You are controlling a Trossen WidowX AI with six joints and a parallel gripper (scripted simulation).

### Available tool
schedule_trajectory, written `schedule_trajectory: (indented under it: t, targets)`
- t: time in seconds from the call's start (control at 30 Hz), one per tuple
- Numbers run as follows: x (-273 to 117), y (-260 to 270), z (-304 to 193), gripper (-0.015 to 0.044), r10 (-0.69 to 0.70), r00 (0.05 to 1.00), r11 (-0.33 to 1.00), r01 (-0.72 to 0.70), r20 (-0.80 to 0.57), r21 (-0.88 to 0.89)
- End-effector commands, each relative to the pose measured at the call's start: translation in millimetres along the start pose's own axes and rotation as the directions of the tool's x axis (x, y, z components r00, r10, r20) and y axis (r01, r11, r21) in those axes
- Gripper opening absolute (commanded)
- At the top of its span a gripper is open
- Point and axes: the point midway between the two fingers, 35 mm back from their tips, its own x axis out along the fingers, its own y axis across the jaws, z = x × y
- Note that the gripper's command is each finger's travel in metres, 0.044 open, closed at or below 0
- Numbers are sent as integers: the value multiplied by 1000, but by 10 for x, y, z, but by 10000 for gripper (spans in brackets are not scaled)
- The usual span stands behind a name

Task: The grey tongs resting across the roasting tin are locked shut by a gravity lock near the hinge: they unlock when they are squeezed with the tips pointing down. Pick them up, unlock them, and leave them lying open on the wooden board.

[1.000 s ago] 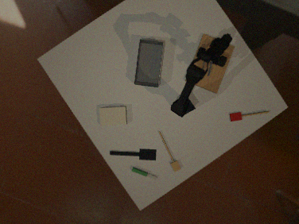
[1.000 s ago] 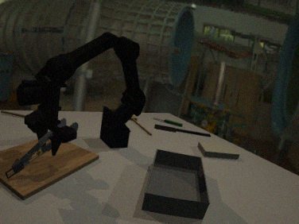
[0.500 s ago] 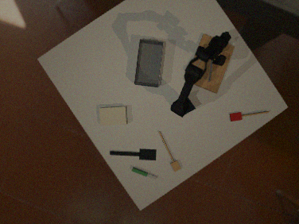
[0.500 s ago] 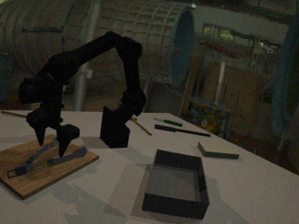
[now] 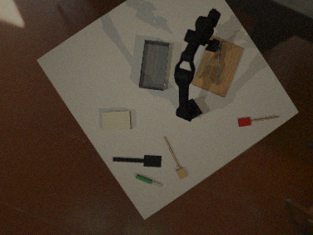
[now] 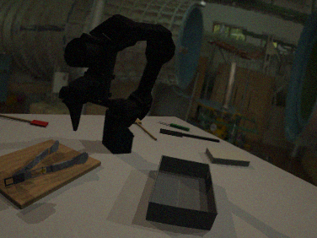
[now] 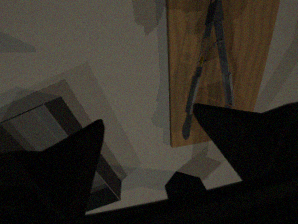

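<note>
The grey tongs [image 5: 220, 67] [image 6: 67, 164] [image 7: 223, 55] lie on the wooden board [image 5: 231, 62] [image 6: 46, 181] [image 7: 260, 30]. Their two arms are spread in a V from the hinge, with a clear gap between the tips. My gripper [image 5: 201, 40] [image 7: 149, 115] is wide open and empty, raised above the table and clear of the tongs. In the wrist view the right finger overlaps the tong tip area, and part of one arm's end is hidden behind it.
The roasting tin [image 5: 142, 64] [image 6: 181, 216] [image 7: 62, 117] stands beside the board with nothing in it. A cream block [image 5: 116, 120] [image 6: 228, 157], a black spatula [image 5: 152, 161], a green-handled tool [image 5: 144, 178], a wooden-headed tool [image 5: 181, 172] and a red-headed tool [image 5: 244, 122] lie farther off.
</note>
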Motion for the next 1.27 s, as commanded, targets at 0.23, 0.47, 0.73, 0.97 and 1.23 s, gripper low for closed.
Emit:
schedule_trajectory:
  t: [0.23, 0.47, 0.73, 0.97, 1.23]
  targets:
    - [-305, -31, -45, 440, 23, 1000, 996, -22, -18, 85]
    - [-411, -37, -60, 440, 27, 999, 994, -25, -18, 104]
    - [-411, -37, -60, 440, 27, 999, 994, -25, -18, 104]
    - [-411, -37, -60, 440, 27, 999, 994, -25, -18, 104]
    - [-411, -37, -60, 440, 27, 999, 994, -25, -18, 104]
